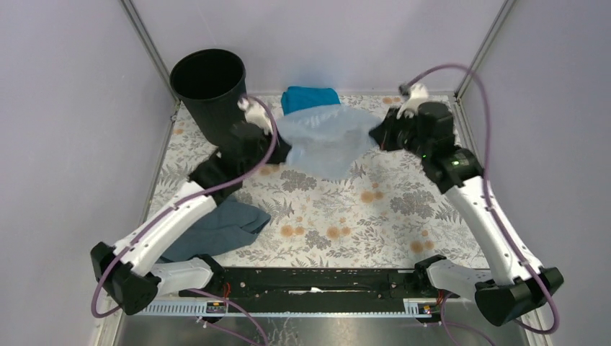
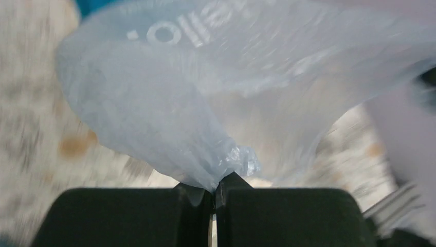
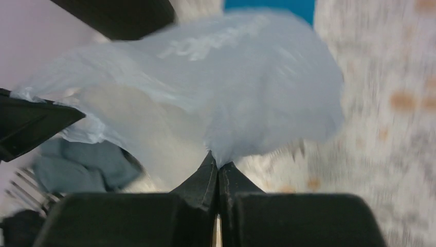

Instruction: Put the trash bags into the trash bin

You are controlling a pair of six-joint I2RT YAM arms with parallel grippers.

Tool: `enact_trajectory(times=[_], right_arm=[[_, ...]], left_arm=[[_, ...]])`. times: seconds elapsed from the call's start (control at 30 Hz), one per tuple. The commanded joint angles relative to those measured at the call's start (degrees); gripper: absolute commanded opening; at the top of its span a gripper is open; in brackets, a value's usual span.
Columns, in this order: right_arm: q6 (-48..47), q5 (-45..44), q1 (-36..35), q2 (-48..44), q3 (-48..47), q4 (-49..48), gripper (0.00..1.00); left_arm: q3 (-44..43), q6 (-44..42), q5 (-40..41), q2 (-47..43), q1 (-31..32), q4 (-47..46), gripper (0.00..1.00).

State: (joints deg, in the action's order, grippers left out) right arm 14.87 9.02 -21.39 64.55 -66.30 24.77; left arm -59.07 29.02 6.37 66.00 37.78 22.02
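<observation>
The thin, translucent pale blue-grey plastic trash bag is hanging stretched in the air between the two arms. It is hovering above the far part of the flower-patterned worktop, just right of the black round plastic trash bin, which is standing upright at the far left corner. The left end effector is pinching a gathered tuft of film at the bag's left edge, jaws clenched on it; the right end effector is gripping the opposite edge the same way. The film is looking feather-light, limp and slippery — likely to billow, sag or slide out of a shallow pinch, and to tear if pulled hard. Bunched, doubled-up edges seem the safest places to take hold, as both grips are doing now. A teal cloth is lying behind the bag, and a dark slate-grey cloth beside the left arm — neither appears to be meant for the bin.
</observation>
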Motion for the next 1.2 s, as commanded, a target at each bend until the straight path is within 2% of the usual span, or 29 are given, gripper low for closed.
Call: enact_trajectory(times=[0.0,0.1,0.17,0.3,0.37,0.47,0.57,0.63,0.8,0.93,1.07,1.17], right_arm=[[-1.9,4.4,-0.2,-1.5,-12.5,0.6,0.00],[-1.0,4.6,-0.3,-4.0,-7.6,-1.3,0.00],[-1.1,5.2,-0.2,-5.1,-3.3,-2.3,0.00],[-1.4,13.5,-0.4,-5.5,-1.0,-4.9,0.02],[-1.9,16.9,-1.3,-4.3,-2.2,-6.0,0.05],[-1.8,17.6,-4.1,-0.4,-6.3,-4.2,0.03],[-2.8,15.2,-7.9,1.7,-8.1,-2.9,0.03],[-3.1,13.4,-9.9,1.2,-7.2,-4.2,0.07],[-3.3,19.8,-12.3,1.3,-6.6,-5.6,0.11],[-2.6,19.2,-13.7,0.5,-5.4,-7.7,0.14],[-1.9,18.4,-13.9,-0.6,-3.9,-9.7,0.27],[-1.5,17.5,-14.0,0.1,-3.5,-9.8,0.32]], left_arm=[[-15.7,-3.0,-3.4,-1.6,-0.1,-4.6,0.00],[-15.6,-1.4,-5.4,-1.5,-0.1,-4.4,0.00],[-13.6,-0.7,-9.9,-1.3,-0.1,-4.5,0.00],[-11.5,1.5,-19.5,-0.7,1.3,-7.1,0.00],[-12.8,1.5,-19.5,0.3,4.5,-7.1,0.00],[-16.0,2.0,-16.8,2.3,7.4,-4.6,0.00],[-16.6,4.5,-16.3,2.8,7.7,-4.1,0.00],[-16.1,6.3,-16.8,2.5,7.7,-4.8,0.00],[-14.6,11.8,-15.4,1.9,7.7,-7.0,0.00],[-14.7,15.0,-13.3,2.3,7.7,-7.4,0.00],[-15.3,17.1,-13.1,3.4,7.6,-7.2,0.00],[-15.3,18.9,-12.3,3.6,7.7,-7.2,0.00]])
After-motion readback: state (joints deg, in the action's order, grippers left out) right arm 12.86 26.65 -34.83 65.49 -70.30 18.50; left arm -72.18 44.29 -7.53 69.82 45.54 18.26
